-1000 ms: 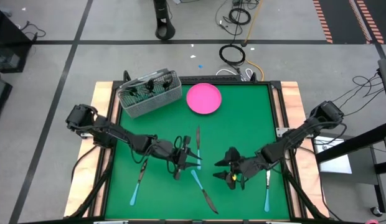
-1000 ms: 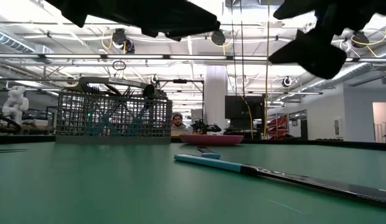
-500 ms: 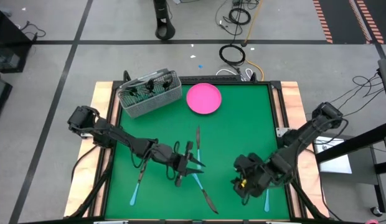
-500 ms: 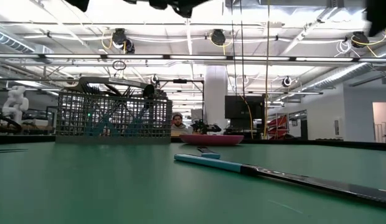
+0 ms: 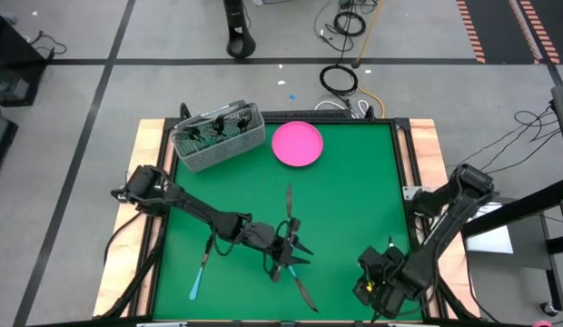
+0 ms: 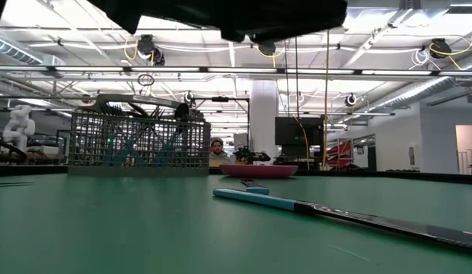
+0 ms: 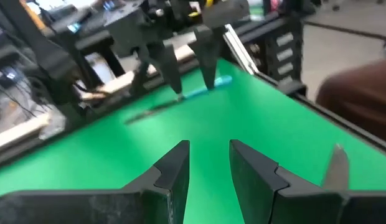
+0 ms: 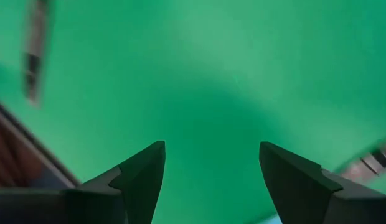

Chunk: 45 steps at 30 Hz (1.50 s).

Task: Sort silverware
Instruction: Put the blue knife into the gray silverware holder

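My left gripper (image 5: 291, 252) hovers open over the mat's middle, above the handle end of a blue-handled knife (image 5: 301, 288) that lies flat on the green mat. Nothing sits between its fingers (image 7: 208, 152). My right gripper (image 5: 377, 283) is open near the table's near right corner, pointing down. In the left wrist view its fingertips (image 7: 187, 87) stand just above another blue-handled piece (image 7: 210, 93). A dark metal piece (image 5: 288, 202) lies at mid-table. A third blue-handled piece (image 5: 200, 271) lies at the near left.
The grey wire-mesh basket (image 5: 218, 136), holding several pieces, stands at the far left. The pink plate (image 5: 297, 143) sits to its right. The far right of the mat (image 5: 372, 173) is bare. A wooden border and dark rail (image 5: 410, 182) edge the table.
My right gripper has swung from mid-table toward the near right corner and now stands over the blue-handled piece there. My left gripper has moved toward the table's right and slightly nearer, over the blue-handled knife. No silverware has moved.
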{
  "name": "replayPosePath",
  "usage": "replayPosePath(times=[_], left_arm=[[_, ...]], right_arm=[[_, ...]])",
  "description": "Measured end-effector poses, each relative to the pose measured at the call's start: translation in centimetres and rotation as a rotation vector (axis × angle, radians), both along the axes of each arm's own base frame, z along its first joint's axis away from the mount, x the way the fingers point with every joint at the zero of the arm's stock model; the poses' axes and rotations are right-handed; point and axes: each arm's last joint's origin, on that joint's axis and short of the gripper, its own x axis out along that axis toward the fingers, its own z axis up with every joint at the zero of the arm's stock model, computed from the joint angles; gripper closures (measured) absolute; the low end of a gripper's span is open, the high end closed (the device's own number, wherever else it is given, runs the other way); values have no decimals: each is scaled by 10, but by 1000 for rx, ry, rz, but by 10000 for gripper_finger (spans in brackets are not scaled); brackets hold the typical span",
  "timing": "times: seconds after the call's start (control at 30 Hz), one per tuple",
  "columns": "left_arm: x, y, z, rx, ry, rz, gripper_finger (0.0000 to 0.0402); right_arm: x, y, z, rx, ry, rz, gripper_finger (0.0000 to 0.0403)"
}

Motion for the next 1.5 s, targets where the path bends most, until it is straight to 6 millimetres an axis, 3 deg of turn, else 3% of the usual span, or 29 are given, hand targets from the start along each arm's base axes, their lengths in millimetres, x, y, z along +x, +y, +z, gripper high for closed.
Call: replayPosePath(times=[0.13,0.37,0.6,0.8,0.93,1.33,1.5], left_arm=[[4,0,-1,5,29,-7,285],[4,1,-3,3,47,-9,285],[4,0,-3,5,54,-11,285],[4,1,-3,5,55,-11,285],[4,0,-3,5,55,-11,285],[3,1,-4,7,61,-10,285],[3,1,-4,7,62,-10,285]], right_arm=[[-2,9,-14,4,60,-24,151],[-8,16,-22,-1,68,-80,151],[-18,18,-23,-4,87,-205,151],[-34,14,-23,-25,285,-316,151],[-34,18,-23,9,280,-311,156],[-41,4,-55,57,278,-307,201],[-46,-5,-60,78,270,-307,211]])
